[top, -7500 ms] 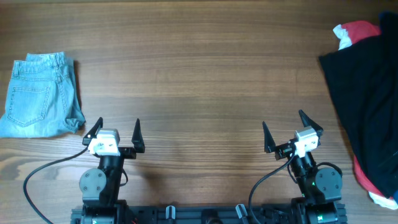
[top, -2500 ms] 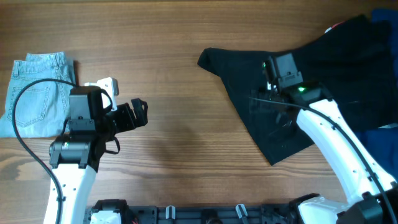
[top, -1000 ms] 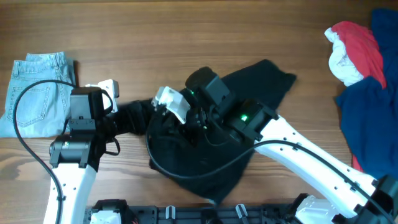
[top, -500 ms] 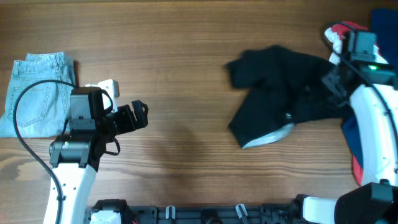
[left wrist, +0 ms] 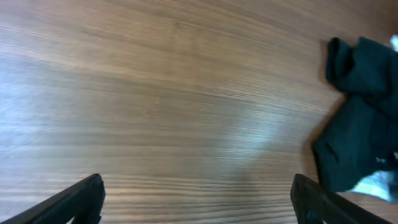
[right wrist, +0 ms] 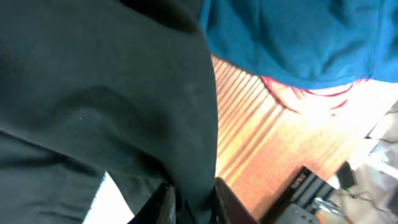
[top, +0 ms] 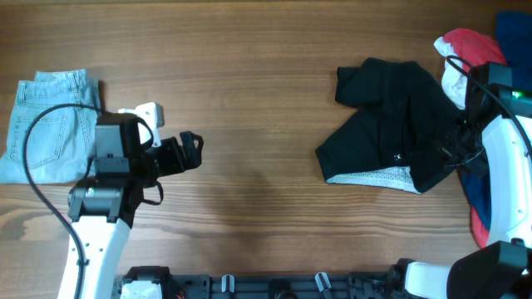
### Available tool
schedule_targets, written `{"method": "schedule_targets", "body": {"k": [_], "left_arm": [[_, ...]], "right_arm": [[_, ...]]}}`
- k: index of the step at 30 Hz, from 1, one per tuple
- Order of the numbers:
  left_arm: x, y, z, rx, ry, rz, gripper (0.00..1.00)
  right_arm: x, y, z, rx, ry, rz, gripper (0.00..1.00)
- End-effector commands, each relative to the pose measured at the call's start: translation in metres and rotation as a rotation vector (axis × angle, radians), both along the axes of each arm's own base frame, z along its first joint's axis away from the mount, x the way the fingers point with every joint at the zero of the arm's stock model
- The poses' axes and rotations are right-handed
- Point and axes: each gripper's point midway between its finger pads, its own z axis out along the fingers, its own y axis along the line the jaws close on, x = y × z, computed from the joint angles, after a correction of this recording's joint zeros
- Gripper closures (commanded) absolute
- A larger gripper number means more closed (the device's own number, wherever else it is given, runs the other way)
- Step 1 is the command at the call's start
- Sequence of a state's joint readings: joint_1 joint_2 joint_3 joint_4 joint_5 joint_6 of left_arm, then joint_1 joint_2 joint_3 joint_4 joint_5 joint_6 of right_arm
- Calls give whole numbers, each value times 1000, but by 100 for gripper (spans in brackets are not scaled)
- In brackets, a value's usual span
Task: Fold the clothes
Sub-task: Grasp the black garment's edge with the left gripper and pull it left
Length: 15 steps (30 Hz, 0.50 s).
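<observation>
A crumpled black garment (top: 391, 120) lies right of centre on the wooden table, its white lining (top: 370, 176) showing at the near edge. My right gripper (top: 462, 148) is at the garment's right side. In the right wrist view its fingers (right wrist: 194, 199) pinch a fold of the black cloth (right wrist: 93, 93). My left gripper (top: 189, 154) hovers open over bare wood at the left, far from the garment. The left wrist view shows its jaws (left wrist: 199, 199) wide apart, the black garment (left wrist: 360, 112) far off at the right.
Folded light-blue jeans (top: 54, 124) lie at the far left. A red and white garment (top: 470, 50) and blue cloth (top: 511, 25) are piled at the right edge. Blue cloth (right wrist: 292, 37) also hangs close to the right gripper.
Over the last half second the black garment shifted slightly right and settled with more lining showing. The right arm moved down along the right edge. The left arm barely moved.
</observation>
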State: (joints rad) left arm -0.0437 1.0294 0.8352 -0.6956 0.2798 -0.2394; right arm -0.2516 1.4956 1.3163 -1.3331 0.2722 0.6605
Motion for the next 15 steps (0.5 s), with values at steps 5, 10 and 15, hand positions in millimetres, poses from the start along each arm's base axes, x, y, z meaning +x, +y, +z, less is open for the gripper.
{"method": "schedule_targets", "body": {"k": [5, 10, 15], "left_arm": [[16, -107, -22, -122, 38, -237, 2], [21, -183, -64, -173, 82, -357, 2], [-4, -260, -105, -219, 108, -493, 1]], "right_arm": [[3, -4, 14, -46, -81, -32, 31], [20, 2, 27, -25, -174, 108, 21], [30, 9, 55, -34, -314, 200, 21]]}}
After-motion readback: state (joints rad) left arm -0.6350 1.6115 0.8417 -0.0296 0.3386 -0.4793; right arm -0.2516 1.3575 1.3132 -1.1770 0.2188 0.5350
